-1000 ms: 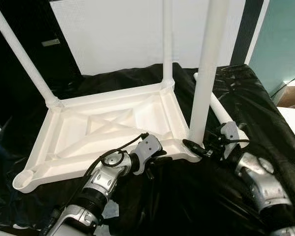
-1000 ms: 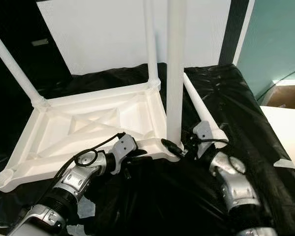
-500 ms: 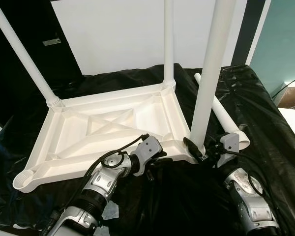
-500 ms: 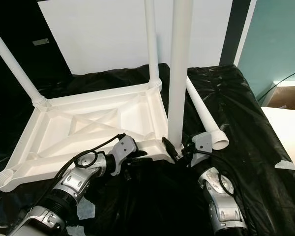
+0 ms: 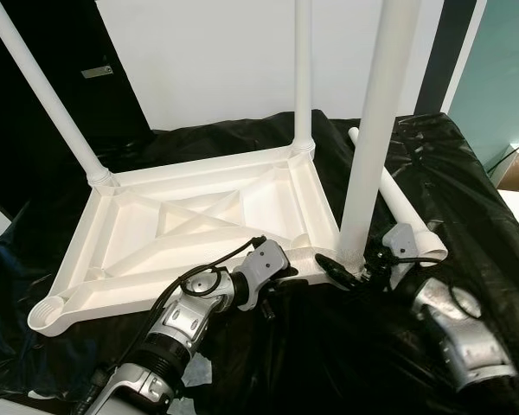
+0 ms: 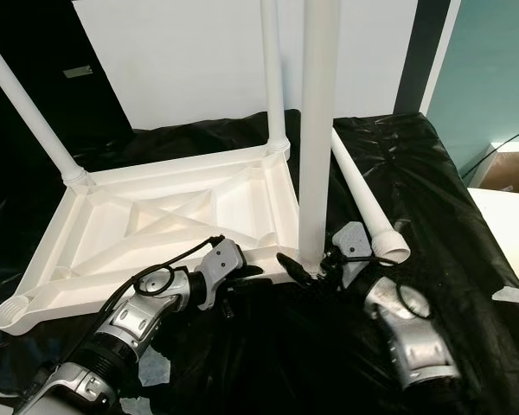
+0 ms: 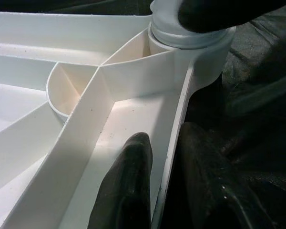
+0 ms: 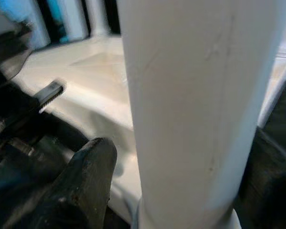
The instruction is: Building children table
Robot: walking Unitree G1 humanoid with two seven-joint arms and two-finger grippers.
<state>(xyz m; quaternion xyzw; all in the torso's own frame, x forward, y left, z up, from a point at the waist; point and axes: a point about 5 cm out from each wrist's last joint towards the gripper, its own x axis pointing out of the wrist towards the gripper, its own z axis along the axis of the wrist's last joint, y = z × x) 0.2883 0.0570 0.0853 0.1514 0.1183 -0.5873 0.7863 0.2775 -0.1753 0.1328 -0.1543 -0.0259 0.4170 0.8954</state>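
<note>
Ribbed white plastic tabletop point(image 5: 199, 216), smooth round leg point(image 5: 376, 147), crinkled black sheet point(image 5: 467, 181)

Both arms are silver-grey metal with ribbed black collars and round joint housings, black cables looping over each wrist, a grey camera block mounted ahead of each, and the left tool point(image 5: 287, 275) and right tool point(image 5: 350, 270) carry long matte-black fingers.

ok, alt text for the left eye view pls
An upturned white tabletop lies on black sheeting with three legs standing in its corners. The right gripper closes on the nearest leg at its base; the left gripper clamps the rim. A fourth leg lies loose.
</note>
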